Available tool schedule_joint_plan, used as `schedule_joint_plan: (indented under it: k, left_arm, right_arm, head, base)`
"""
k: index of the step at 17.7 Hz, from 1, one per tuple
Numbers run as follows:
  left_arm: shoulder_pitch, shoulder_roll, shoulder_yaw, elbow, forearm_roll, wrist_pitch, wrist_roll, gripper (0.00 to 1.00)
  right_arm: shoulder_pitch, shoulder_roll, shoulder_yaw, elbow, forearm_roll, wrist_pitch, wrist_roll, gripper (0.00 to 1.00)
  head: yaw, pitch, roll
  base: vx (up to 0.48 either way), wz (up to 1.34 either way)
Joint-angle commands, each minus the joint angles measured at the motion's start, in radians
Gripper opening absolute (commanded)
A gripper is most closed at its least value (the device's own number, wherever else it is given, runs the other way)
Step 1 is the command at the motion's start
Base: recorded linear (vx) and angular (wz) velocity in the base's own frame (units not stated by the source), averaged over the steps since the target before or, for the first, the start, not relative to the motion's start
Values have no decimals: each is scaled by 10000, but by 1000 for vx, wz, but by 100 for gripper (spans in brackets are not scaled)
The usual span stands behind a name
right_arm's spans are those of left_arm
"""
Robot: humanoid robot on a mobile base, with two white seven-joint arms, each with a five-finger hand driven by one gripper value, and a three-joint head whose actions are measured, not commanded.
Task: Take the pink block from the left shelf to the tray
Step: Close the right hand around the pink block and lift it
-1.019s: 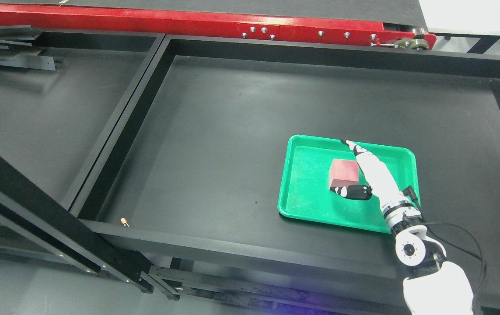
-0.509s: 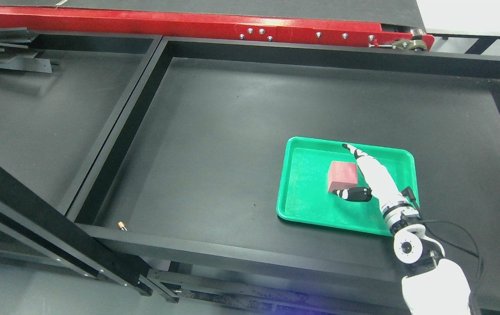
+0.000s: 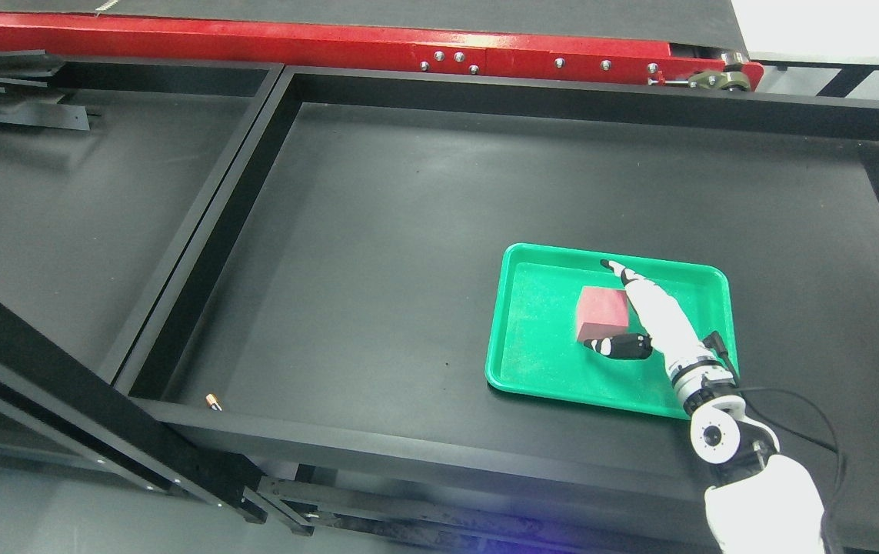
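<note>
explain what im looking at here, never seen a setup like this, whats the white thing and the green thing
This is one picture from a camera on a humanoid robot's head, looking down at a large black framed shelf surface. The white jointed thing entering from the lower right is the robot's right arm, ending in the right robot hand with black-tipped fingers. The green thing is a shallow green plastic tray lying on the black surface. Inside it sits a pinkish-red cube block. The fingers are spread around the block, a thumb at its near edge and a finger past its far corner; whether they grip it is unclear. A long red metal beam runs along the top.

Tiny unidentifiable object (image 3: pixel 213 401) on shelf edge
</note>
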Motion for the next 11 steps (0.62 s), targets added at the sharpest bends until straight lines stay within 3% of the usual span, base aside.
schedule_joint_plan:
  k: [1, 6, 11]
  left_arm:
    - [199, 175, 0, -175, 0, -5, -1, 100]
    - [184, 175, 0, -175, 0, -5, -1, 100]
    - [199, 175, 0, -175, 0, -5, -1, 100]
  right_arm:
    - [-5, -175, 341, 249, 12, 4, 96, 95]
    - [-5, -175, 372, 249, 12, -11, 127, 70]
    - [-5, -175, 356, 249, 12, -57, 127, 53]
  head:
    - [0, 0, 0]
    - [0, 0, 0]
    - [0, 0, 0]
  base:
    - [12, 0]
    - [12, 0]
    - [2, 0]
